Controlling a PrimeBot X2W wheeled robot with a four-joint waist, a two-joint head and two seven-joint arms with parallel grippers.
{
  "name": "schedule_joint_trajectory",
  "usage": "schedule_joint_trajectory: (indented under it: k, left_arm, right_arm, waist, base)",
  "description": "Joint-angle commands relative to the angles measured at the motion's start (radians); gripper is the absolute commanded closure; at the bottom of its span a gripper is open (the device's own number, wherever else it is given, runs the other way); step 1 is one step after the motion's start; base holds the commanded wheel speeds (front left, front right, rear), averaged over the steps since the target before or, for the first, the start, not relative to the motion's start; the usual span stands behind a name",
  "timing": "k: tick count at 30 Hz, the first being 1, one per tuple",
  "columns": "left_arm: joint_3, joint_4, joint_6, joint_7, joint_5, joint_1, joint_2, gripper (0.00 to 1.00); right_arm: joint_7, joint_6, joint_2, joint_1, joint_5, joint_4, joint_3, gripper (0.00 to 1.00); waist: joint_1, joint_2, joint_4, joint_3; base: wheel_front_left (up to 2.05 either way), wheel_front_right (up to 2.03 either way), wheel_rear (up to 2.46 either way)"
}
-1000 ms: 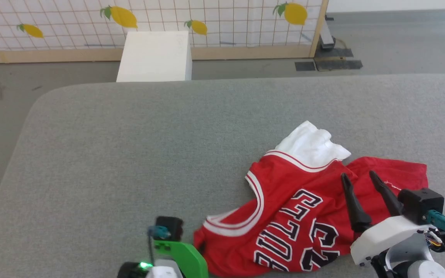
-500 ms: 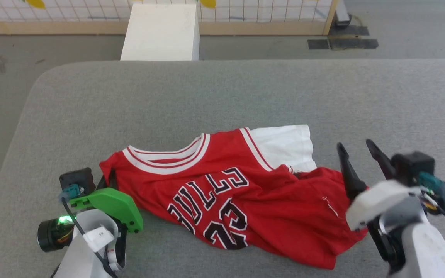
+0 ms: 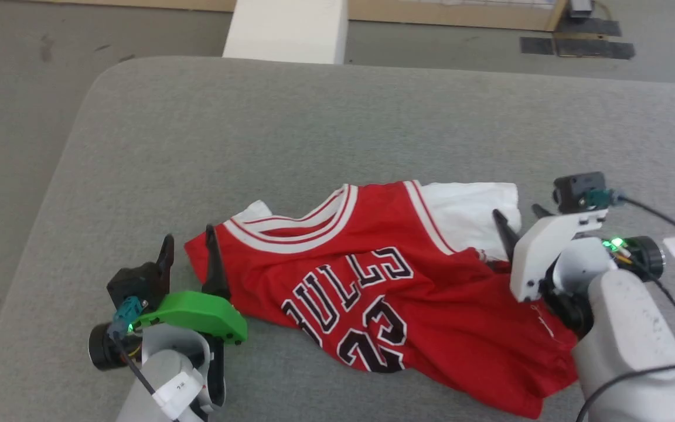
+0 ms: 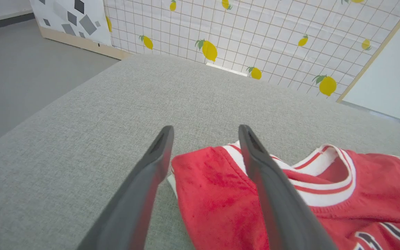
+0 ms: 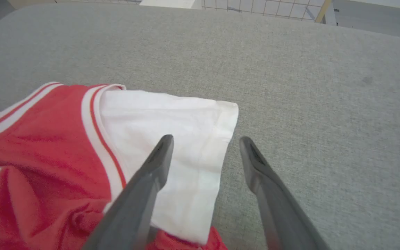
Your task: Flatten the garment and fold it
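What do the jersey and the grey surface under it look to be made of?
The garment: soft knit cloth, likely synthetic, matte; it creases and bunches, and its red shoulder looks faintly napped in the left wrist view. Its white sleeve: thinner plain cloth with a stitched hem. The grey surface: matte woven upholstery-like textile, fine flecked weave, rounded corner suggesting padding.

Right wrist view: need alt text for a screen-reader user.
The open right gripper reaches over the hem of a white sleeve, one dark finger over the cloth and one beside it. The sleeve belongs to a rumpled red jersey lying on a grey padded surface.
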Motion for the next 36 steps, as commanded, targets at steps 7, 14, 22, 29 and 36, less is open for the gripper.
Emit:
schedule_joint_trajectory:
  k: [7, 14, 22, 29, 36]
  left_arm:
    - [0.04, -0.247, -0.04, -0.009, 0.11, 0.056, -0.029, 0.0]
    - [0.013, -0.308, -0.042, -0.01, 0.104, 0.075, -0.032, 0.0]
    - [0.009, -0.307, -0.032, -0.01, 0.097, 0.099, -0.032, 0.0]
    - [0.031, -0.279, -0.045, -0.01, 0.115, 0.133, -0.032, 0.0]
    - [0.038, -0.213, -0.07, -0.01, 0.134, 0.144, -0.032, 0.0]
  right_arm:
    - [0.093, -0.001, -0.001, -0.154, -0.053, 0.163, -0.114, 0.0]
    - [0.239, -0.001, -0.001, -0.238, -0.155, 0.316, -0.173, 0.0]
    - [0.243, -0.001, -0.001, -0.246, -0.158, 0.325, -0.18, 1.0]
    - [0.038, -0.001, -0.017, -0.168, -0.177, 0.18, -0.285, 1.0]
    - [0.037, -0.001, -0.047, -0.019, -0.186, 0.045, -0.412, 1.0]
  waist:
    - [0.0, 0.0, 0.074, 0.036]
    - [0.0, 0.0, 0.099, 0.05]
    - [0.0, 0.0, 0.089, 0.022]
    - [0.0, 0.0, 0.045, -0.054]
    - [0.0, 0.0, -0.017, -0.11]
  base:
    - [0.0, 0.0, 0.0]
    - [0.0, 0.0, 0.0]
    - [0.0, 0.0, 0.0]
    - [0.0, 0.0, 0.0]
    - [0.0, 0.0, 0.0]
